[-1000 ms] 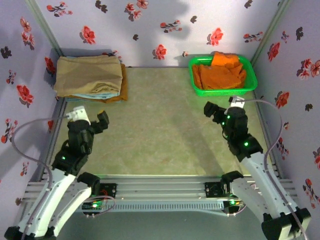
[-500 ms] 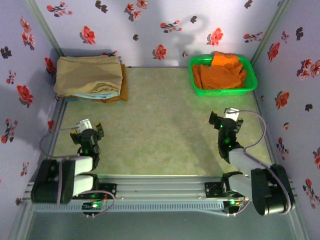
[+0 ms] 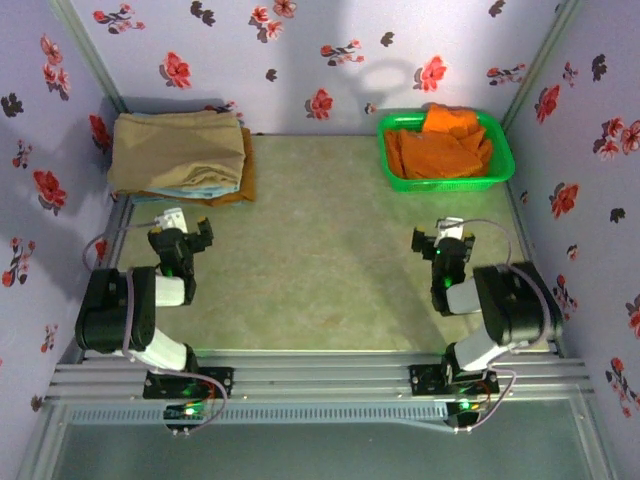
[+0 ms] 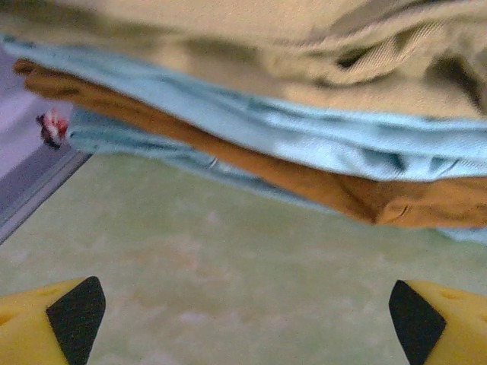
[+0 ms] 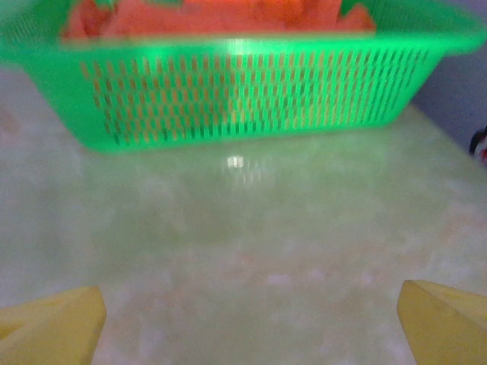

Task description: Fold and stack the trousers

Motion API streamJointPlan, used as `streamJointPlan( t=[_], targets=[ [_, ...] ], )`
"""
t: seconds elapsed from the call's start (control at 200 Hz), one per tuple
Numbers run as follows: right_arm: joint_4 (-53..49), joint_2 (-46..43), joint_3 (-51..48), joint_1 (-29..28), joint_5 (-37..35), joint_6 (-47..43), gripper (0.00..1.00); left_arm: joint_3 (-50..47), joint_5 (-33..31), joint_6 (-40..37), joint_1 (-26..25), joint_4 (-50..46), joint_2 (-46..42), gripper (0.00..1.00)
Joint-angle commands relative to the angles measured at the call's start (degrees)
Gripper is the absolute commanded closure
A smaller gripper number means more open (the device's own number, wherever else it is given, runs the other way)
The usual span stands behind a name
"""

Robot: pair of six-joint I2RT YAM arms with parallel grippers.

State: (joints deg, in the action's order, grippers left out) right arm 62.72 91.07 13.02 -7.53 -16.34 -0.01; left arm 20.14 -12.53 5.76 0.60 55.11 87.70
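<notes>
The left fingers [image 4: 76,315] are standing wide apart, holding nothing. The folded tan trousers [image 4: 190,46] are lying just ahead of them, on top of a light blue cloth [image 4: 304,133] and a brown cloth [image 4: 319,186]. The right fingers [image 5: 53,323] are standing wide apart too, empty, facing a green basket [image 5: 243,91] on the tabletop [image 5: 243,243].

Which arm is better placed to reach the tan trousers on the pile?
Left, probably: the left gripper, open, faces the trousers close by; the right gripper faces the green basket.
</notes>
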Motion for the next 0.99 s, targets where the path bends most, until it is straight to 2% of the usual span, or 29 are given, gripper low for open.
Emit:
streamJointPlan(
  t=[0.0,0.075,0.17,0.23,0.305,0.99],
  targets=[
    [0.73,-3.37,0.9,0.53,-0.66,0.33,0.01,1.13,1.7,-2.16,-0.25,-1.91,0.63,0.0],
    [-2.56,-1.02,4.91,2.62,2.13,1.26,0.01,1.13,1.72,-2.16,-0.25,-2.02,0.59,0.0],
    [-14.22,-2.28,9.84,5.84,5.97,4.66,0.01,1.19,1.72,-2.16,-0.25,-2.11,0.55,0.0],
    [-11.53,-1.3,9.41,6.72,7.2,4.87,0.01,1.2,1.7,-2.16,-0.25,-2.14,0.49,0.0],
    [-13.89,-1.89,10.03,6.65,7.25,5.02,0.01,1.14,1.72,-2.16,-0.28,-2.11,0.55,0.0],
    [-12.97,-1.73,9.71,6.91,7.3,4.93,0.01,1.2,1.75,-2.16,-0.27,-2.12,0.6,0.0]
  ],
)
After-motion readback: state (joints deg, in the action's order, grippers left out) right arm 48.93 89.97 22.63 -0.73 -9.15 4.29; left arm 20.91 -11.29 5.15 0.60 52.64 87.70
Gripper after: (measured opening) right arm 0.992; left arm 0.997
